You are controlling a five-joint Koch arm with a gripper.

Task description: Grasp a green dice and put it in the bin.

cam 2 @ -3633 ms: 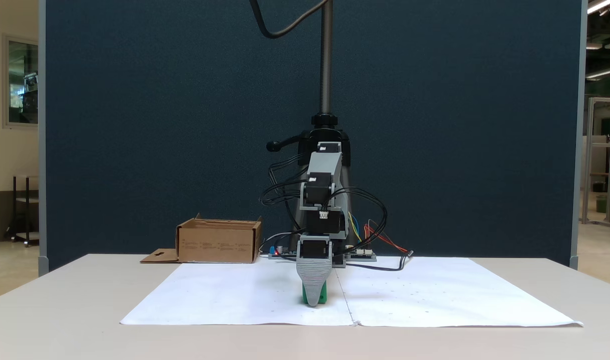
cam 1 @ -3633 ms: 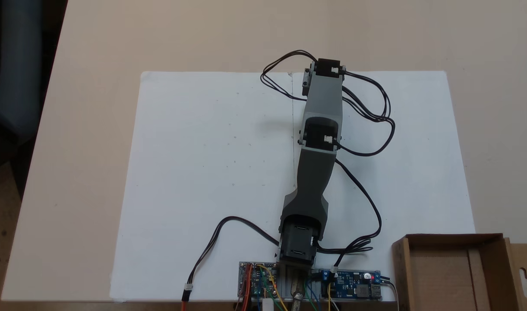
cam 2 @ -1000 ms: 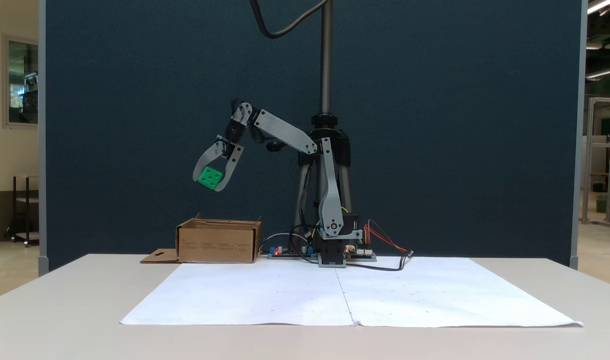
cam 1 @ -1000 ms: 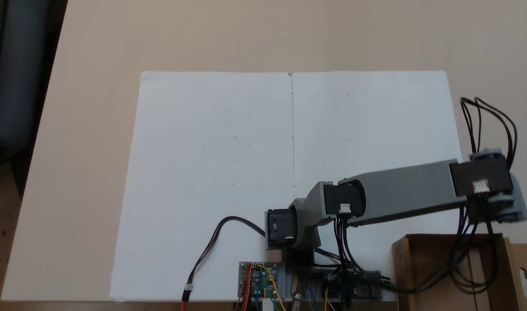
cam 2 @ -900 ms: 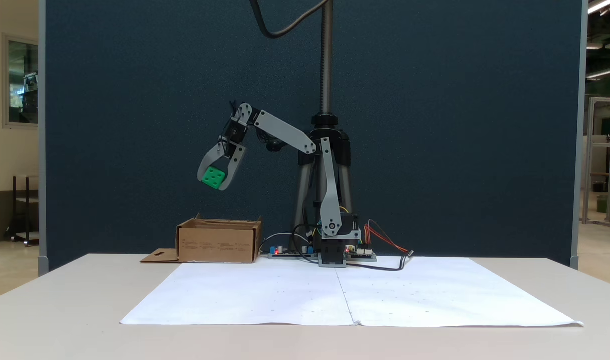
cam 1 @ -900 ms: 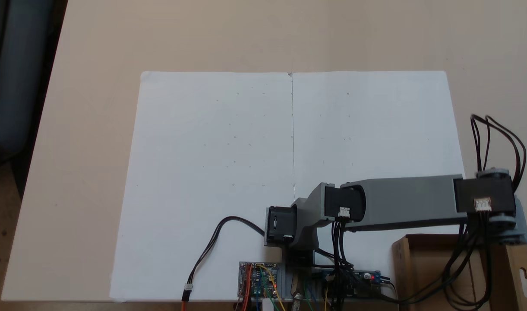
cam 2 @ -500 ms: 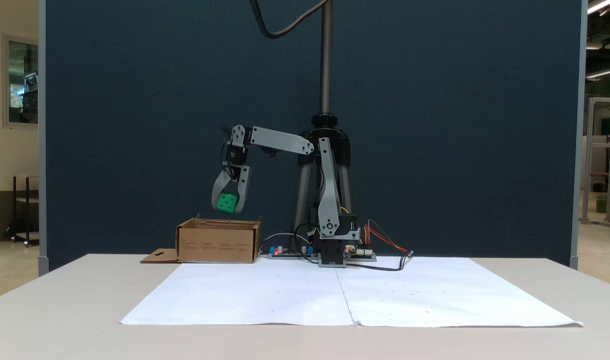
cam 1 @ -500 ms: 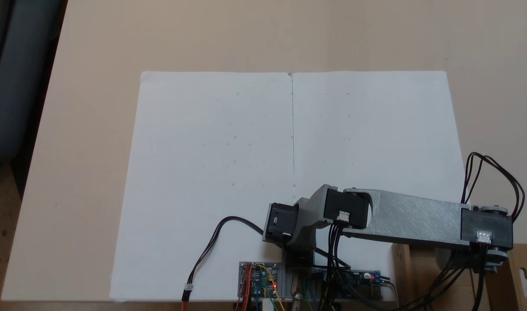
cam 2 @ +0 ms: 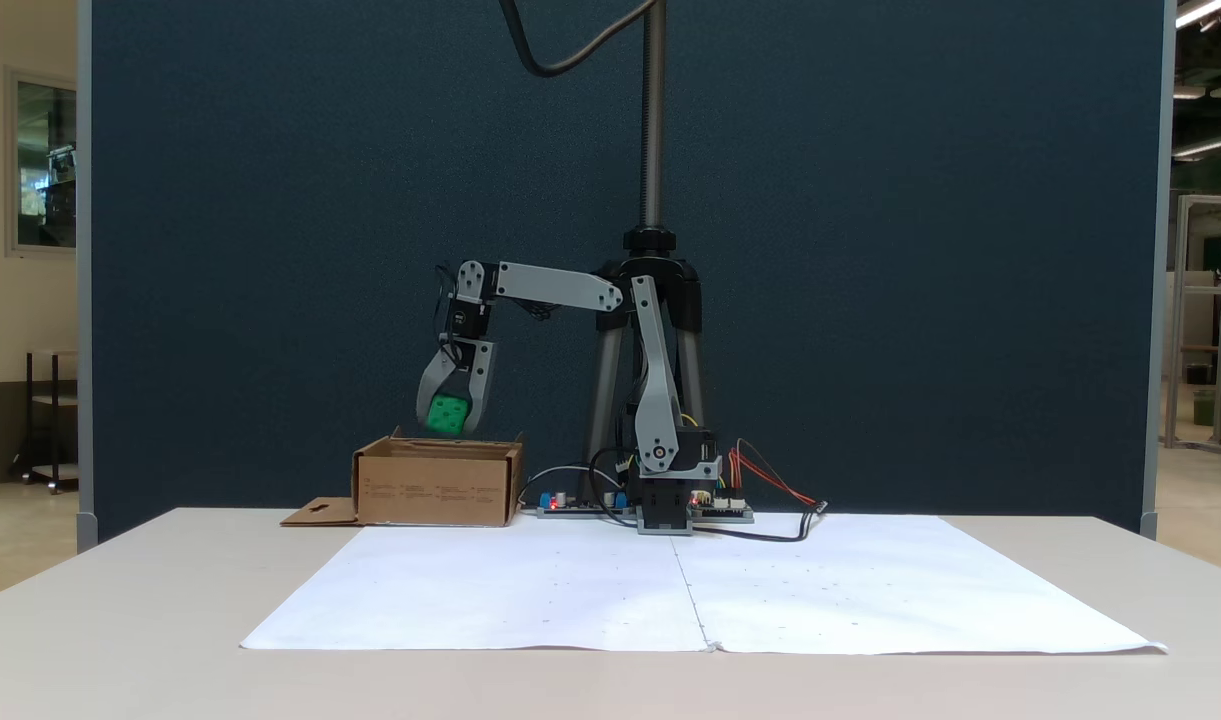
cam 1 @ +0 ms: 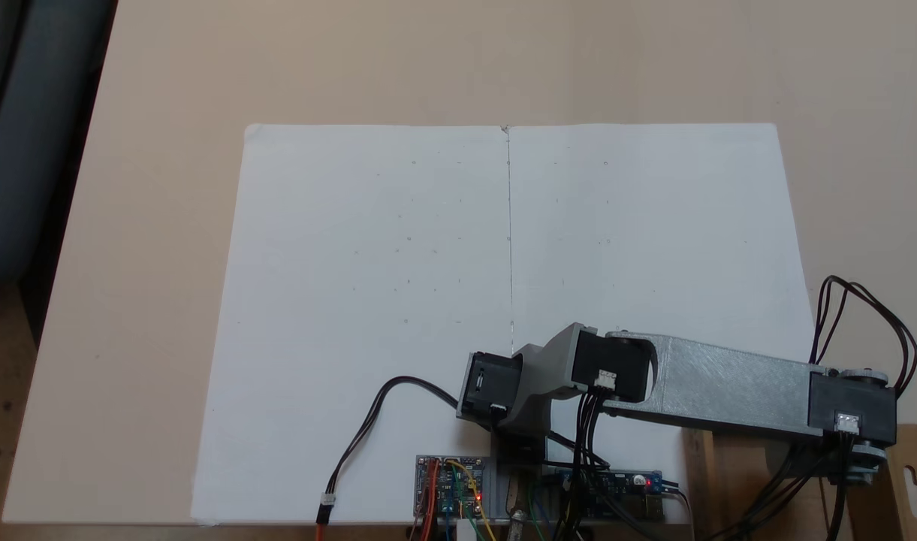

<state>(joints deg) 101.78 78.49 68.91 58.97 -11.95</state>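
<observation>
My tool (cam 2: 450, 418) points nearly straight down, its two grey jaws closed on opposite sides of the green dice (cam 2: 448, 414), which sits low between the tips. The grip looks firm; I see no gap between jaws and cube in the fixed view from the front.

Position: in that view the dice hangs in the air just above the top rim of the bin (cam 2: 436, 487), not touching the cardboard and not yet below the rim. It lies over the right-of-middle part of the opening as that view shows it. In the fixed view from above, my forearm (cam 1: 736, 387) reaches out over the bin (cam 1: 702, 469) at the lower right of the picture and hides both tool and dice; the flap with the slotted hole (cam 1: 912, 479) shows past the wrist.

Progress, as I judge it: pick done, lift done, carry to the bin done or very nearly. Left: open the jaws and let the dice drop, perhaps after a small lowering; then withdraw.

Orientation: the dice is a cube, so no long axis to speak of. One face is turned toward the front camera. The cube sits slightly tilted, edges not quite square to the surface (cam 2: 170, 600). Dark pips show faintly on that face; count too small to read.

The white paper sheet (cam 1: 368, 263) carries nothing.
</observation>
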